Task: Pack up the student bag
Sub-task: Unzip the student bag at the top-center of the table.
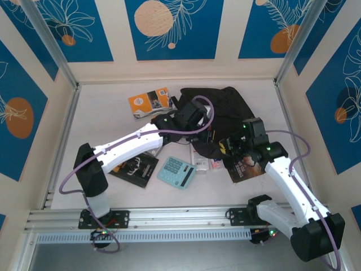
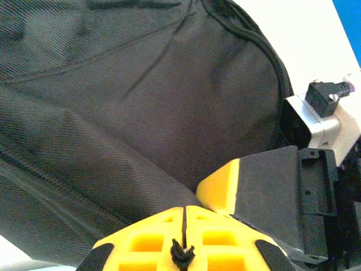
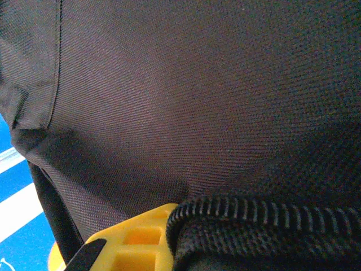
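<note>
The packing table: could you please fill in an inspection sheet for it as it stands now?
Surface: white table, no spills seen.
Job's things: student bag slumped at the far centre.
Clutter: orange book, black book, calculator, white packet and dark book lying on the table.
Grippers: left gripper shut, against the bag fabric; right gripper shut on the bag's ribbed edge.
Cables: purple cables loop along both arms, one over the bag.
Surroundings: cream walls with blue panels; aluminium rail at the near edge.
</note>
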### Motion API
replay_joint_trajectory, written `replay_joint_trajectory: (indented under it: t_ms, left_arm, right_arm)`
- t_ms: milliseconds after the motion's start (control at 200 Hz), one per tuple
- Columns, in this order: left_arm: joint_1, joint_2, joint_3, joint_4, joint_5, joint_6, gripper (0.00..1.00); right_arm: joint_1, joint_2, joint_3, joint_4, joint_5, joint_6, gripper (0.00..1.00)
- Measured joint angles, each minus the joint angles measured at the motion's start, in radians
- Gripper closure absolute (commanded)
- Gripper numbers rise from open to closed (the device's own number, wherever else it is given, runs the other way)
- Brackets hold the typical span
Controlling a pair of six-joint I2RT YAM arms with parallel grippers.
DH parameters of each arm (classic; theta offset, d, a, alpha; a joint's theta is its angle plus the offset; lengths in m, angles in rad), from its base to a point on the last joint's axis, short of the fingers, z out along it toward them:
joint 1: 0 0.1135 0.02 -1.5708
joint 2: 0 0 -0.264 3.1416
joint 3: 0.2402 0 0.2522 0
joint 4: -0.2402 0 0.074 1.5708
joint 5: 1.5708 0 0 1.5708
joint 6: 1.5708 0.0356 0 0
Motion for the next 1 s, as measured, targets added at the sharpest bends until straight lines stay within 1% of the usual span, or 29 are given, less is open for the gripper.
replay_joint_trajectory:
  t_ms: [320, 460, 670, 740, 770, 870, 910, 960, 1000]
  left_arm:
    - [0.101, 0.009, 0.000, -0.030, 0.006, 0.054, 1.00]
    - [0.144, 0.039, 0.003, -0.032, 0.036, 0.074, 1.00]
    - [0.252, 0.114, 0.072, -0.055, 0.037, 0.098, 1.00]
    - [0.272, 0.138, 0.108, -0.069, 0.037, 0.107, 1.00]
    - [0.276, 0.148, 0.126, -0.077, 0.034, 0.115, 1.00]
    - [0.281, 0.171, 0.184, -0.107, 0.021, 0.137, 1.00]
    - [0.283, 0.180, 0.211, -0.116, 0.010, 0.147, 1.00]
    - [0.289, 0.190, 0.241, -0.123, -0.003, 0.160, 1.00]
    - [0.297, 0.194, 0.261, -0.123, -0.011, 0.171, 1.00]
  right_arm:
    - [0.000, 0.016, 0.000, 0.012, 0.016, -0.089, 1.00]
    - [0.000, 0.016, 0.000, 0.027, 0.030, -0.119, 1.00]
    - [-0.001, 0.018, -0.012, 0.046, 0.042, -0.156, 0.99]
    - [-0.001, 0.026, -0.016, 0.066, 0.041, -0.164, 0.98]
    - [-0.002, 0.031, -0.018, 0.073, 0.040, -0.170, 0.95]
    - [-0.004, 0.042, -0.037, 0.125, 0.008, -0.195, 0.75]
    - [-0.004, 0.043, -0.044, 0.141, -0.010, -0.217, 0.64]
    - [-0.005, 0.043, -0.047, 0.153, -0.024, -0.239, 0.46]
    - [-0.005, 0.041, -0.047, 0.160, -0.034, -0.267, 0.35]
